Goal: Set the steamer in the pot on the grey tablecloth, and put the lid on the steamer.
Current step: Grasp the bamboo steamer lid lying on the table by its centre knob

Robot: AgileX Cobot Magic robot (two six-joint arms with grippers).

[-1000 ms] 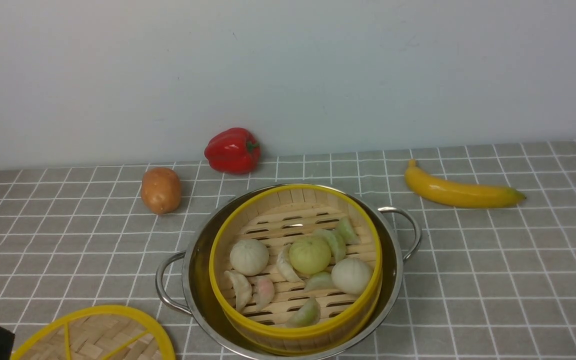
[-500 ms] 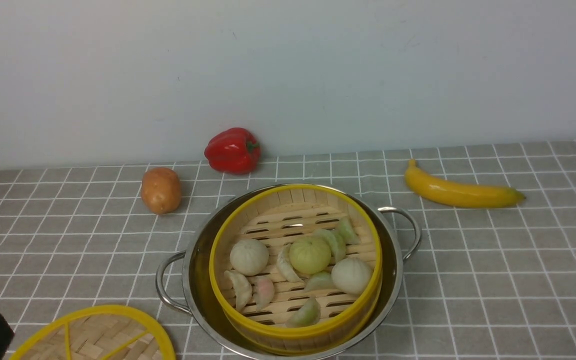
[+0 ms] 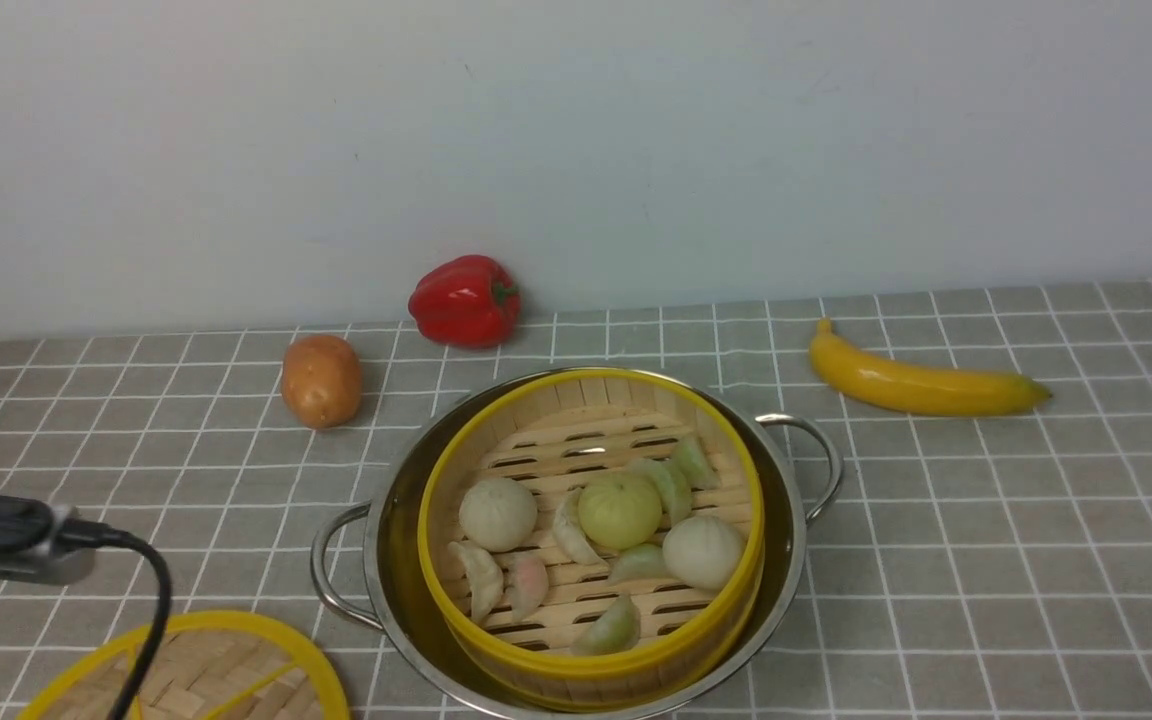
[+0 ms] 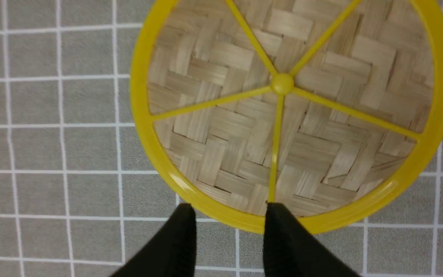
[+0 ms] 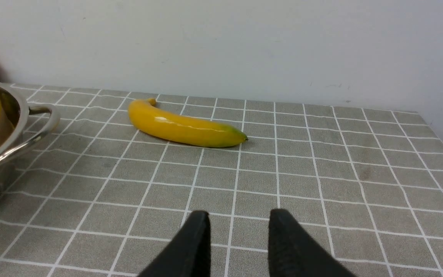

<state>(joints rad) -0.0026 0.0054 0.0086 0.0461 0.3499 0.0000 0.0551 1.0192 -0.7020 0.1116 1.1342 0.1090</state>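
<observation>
Black left fingers (image 4: 183,234), apart and empty, have left the front view's lower-left corner; a dark arm part (image 3: 6,535) has entered above.

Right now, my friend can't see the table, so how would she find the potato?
Start at the big shiny pot in the middle of the grey checked cloth, then look beyond its left handle, towards the wall. The potato is the brown, smooth, egg-shaped thing lying there. Its neighbour, the pepper, is bright red with a green stem.
</observation>
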